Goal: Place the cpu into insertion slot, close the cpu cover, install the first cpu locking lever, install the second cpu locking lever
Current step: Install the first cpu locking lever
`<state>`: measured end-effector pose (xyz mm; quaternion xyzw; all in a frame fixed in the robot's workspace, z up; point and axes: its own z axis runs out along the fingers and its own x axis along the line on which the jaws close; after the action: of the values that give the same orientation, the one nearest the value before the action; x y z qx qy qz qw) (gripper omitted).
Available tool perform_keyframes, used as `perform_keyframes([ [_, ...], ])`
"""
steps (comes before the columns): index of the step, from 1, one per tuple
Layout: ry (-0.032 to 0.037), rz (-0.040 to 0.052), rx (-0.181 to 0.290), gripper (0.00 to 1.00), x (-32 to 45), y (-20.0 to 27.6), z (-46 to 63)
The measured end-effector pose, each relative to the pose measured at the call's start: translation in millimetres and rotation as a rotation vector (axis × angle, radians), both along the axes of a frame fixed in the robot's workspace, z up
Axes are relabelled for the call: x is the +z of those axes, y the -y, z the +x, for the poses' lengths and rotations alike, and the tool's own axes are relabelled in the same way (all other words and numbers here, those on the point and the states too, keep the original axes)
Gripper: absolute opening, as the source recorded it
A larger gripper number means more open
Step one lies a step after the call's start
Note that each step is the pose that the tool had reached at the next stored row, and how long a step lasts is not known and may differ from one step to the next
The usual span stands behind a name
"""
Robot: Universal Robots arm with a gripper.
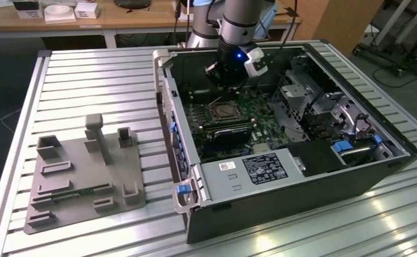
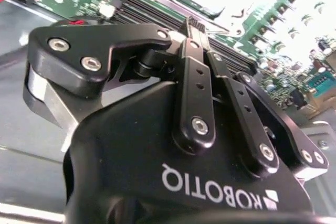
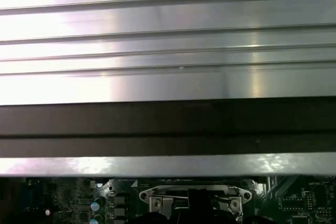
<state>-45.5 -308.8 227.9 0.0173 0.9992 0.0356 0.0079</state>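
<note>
Inside the open computer case (image 1: 194, 176) lies the green motherboard with the insertion slot (image 1: 225, 111), a dark square with a silvery rim. My black gripper (image 1: 221, 85) hangs just above and behind the slot, pointing almost straight down. In the second wrist view its fingers (image 2: 190, 30) meet at the tips, shut, with nothing visible between them. The first wrist view catches the slot's silvery metal frame (image 3: 191, 193) at the picture's edge, and a thin wire lever (image 3: 164, 198) runs along it. Whether that frame is the cpu cover lying flat I cannot tell. The cpu is hidden.
The case stands on a ribbed aluminium table (image 1: 94, 80). A grey fixture block (image 1: 87, 171) with several pockets sits toward the exterior view's left. Drive cages (image 1: 315, 107), a power supply (image 1: 262, 168) and memory slots (image 1: 226, 128) crowd the board. A wooden desk (image 1: 123, 19) lies behind.
</note>
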Motion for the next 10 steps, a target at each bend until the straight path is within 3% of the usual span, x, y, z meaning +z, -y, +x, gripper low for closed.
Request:
perform_keyframes([
  [7,0.0074,0.0037,0.000,0.10,0.3,0.9,-23.6],
  [9,0.0088,0.0140,0.001,0.10,0.3,1.4,-26.5],
  [10,0.0090,0.0292,0.001,0.10,0.3,2.0,-27.0],
])
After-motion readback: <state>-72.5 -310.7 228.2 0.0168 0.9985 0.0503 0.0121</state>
